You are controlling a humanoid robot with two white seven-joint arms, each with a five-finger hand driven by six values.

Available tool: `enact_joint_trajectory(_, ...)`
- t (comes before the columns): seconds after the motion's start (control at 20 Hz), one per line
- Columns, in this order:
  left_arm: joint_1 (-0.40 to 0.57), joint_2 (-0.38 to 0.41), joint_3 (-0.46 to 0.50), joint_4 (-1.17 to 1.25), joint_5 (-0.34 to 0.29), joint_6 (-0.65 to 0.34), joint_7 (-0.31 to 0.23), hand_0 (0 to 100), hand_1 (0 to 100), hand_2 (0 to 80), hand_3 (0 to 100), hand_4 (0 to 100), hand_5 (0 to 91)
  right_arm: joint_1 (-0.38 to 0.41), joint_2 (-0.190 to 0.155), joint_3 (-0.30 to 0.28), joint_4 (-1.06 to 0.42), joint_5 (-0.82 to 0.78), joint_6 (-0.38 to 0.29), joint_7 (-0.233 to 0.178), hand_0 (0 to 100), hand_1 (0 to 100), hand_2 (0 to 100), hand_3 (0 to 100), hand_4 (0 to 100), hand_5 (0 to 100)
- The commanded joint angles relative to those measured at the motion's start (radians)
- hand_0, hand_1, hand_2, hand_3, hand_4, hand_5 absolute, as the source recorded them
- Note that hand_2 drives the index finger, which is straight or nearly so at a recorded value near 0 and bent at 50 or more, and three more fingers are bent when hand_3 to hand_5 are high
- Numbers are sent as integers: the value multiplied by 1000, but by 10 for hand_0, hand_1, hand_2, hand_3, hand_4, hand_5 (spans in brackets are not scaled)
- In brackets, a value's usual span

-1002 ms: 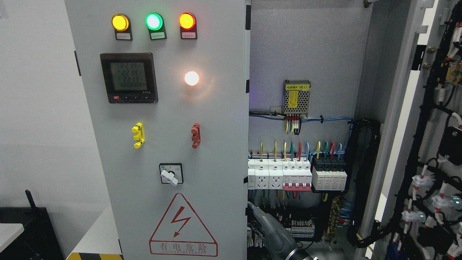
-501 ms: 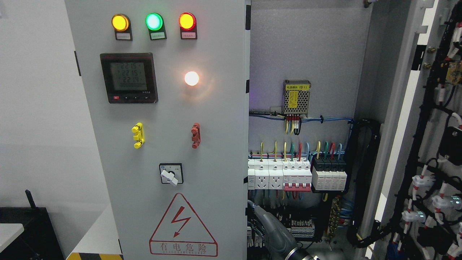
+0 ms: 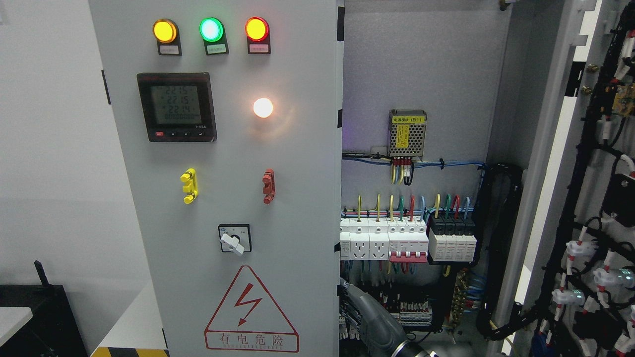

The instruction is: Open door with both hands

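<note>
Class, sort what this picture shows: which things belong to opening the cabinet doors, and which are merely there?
Belong to the job:
left door, closed
right door, swung open
right arm, low by the left door's inner edge

Merely there:
indicator lamps
meter
rotary switch
breakers
warning sign

The scene is evenly and brightly lit, with soft, diffuse light and no hard shadows on the grey cabinet door (image 3: 223,148). The white indicator lamp (image 3: 263,107) at about 10 o'clock from centre blows out to a featureless disc and casts a warm halo on the panel around it. The amber lamp (image 3: 164,30), green lamp (image 3: 211,29) and red lamp (image 3: 257,29) near 11 o'clock glow saturated. The cabinet interior darkens toward 5 o'clock. Focus is sharp across the wiring; the meter display (image 3: 176,105) reads faintly.
</note>
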Motion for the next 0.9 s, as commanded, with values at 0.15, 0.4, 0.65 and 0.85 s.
enact_joint_trajectory(0.15,0,0,0,0,21,0,0,0,0,0,0,0,0,-10,34,-3,15,-2,-1,9,383,0,0,0,0,0)
enact_joint_trajectory(0.4,0,0,0,0,21,0,0,0,0,0,0,0,0,-18,35,-6,30,-8,-1,10,383,0,0,0,0,0)
enact_joint_trajectory(0.65,0,0,0,0,21,0,0,0,0,0,0,0,0,-28,37,-8,48,-9,-1,10,383,0,0,0,0,0)
enact_joint_trajectory(0.85,0,0,0,0,21,0,0,0,0,0,0,0,0,-35,37,-8,59,-37,-3,29,383,0,0,0,0,0)
